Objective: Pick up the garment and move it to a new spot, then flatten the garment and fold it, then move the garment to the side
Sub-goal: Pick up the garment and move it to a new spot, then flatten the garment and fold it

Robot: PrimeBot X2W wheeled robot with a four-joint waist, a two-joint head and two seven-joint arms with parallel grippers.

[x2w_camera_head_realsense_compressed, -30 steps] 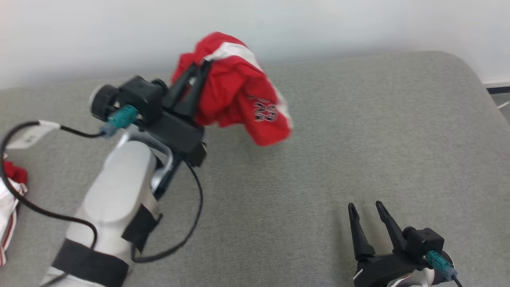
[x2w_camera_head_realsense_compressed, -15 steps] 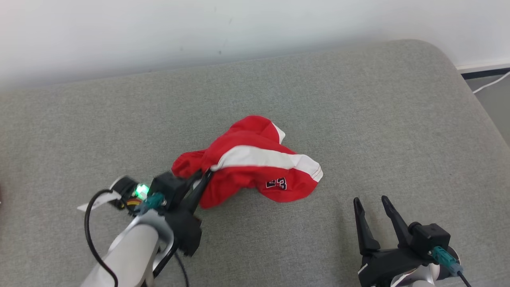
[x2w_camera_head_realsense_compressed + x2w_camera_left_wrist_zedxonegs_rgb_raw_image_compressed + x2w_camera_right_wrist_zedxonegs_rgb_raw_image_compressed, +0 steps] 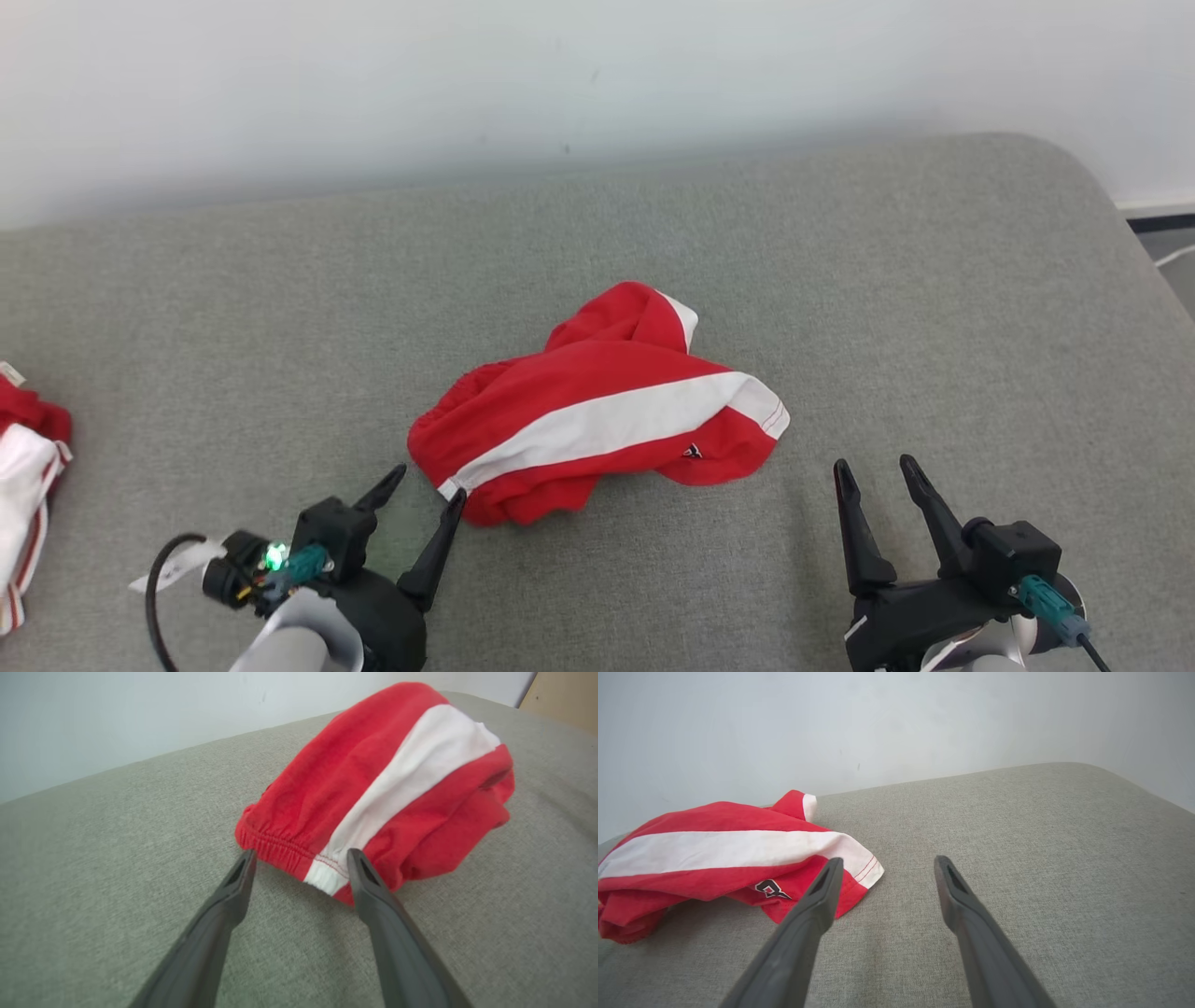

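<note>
The red and white garment (image 3: 597,420) lies crumpled in the middle of the grey cushion (image 3: 934,280), not inside any container. The left gripper (image 3: 430,480) stands wide just at its elastic waistband, and the right gripper (image 3: 873,461) stands wide near its hem. To flatten it well, I think each should pinch one edge low and pull apart gently.

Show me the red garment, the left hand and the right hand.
red garment (image 3: 597,425), head view, on its white stripe.
left hand (image 3: 429,482), head view, midway between its fingertips.
right hand (image 3: 873,462), head view, midway between its fingertips.
</note>
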